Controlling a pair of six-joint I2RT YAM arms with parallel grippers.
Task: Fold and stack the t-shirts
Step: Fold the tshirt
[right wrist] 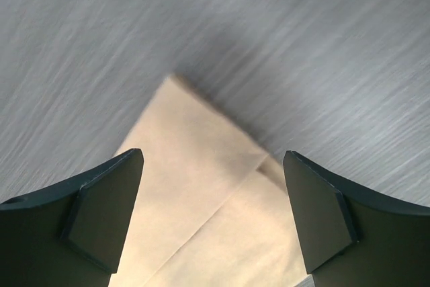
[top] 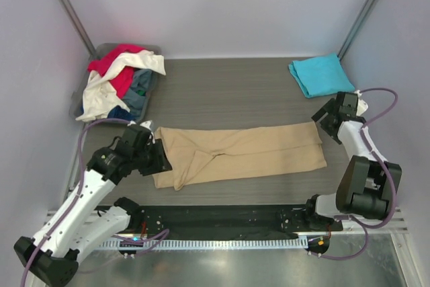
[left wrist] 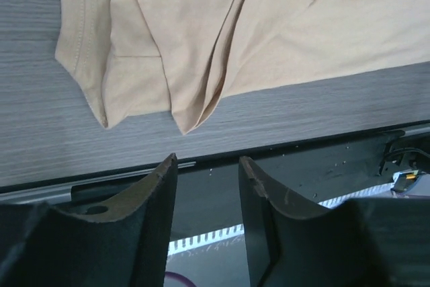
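A tan t-shirt (top: 242, 152) lies folded lengthwise into a long strip across the middle of the table. Its left end shows in the left wrist view (left wrist: 201, 38), its far right corner in the right wrist view (right wrist: 208, 199). My left gripper (top: 160, 150) is open and empty at the shirt's left end. My right gripper (top: 322, 120) is open and empty just above the shirt's far right corner. A folded turquoise t-shirt (top: 321, 74) lies at the back right. Red (top: 114, 65), white (top: 107, 92) and dark blue-grey (top: 139, 89) t-shirts are heaped at the back left.
The heaped shirts sit in a grey bin (top: 102, 50) at the back left corner. A black rail (top: 222, 218) runs along the table's near edge, also in the left wrist view (left wrist: 316, 166). White walls close in the sides and back.
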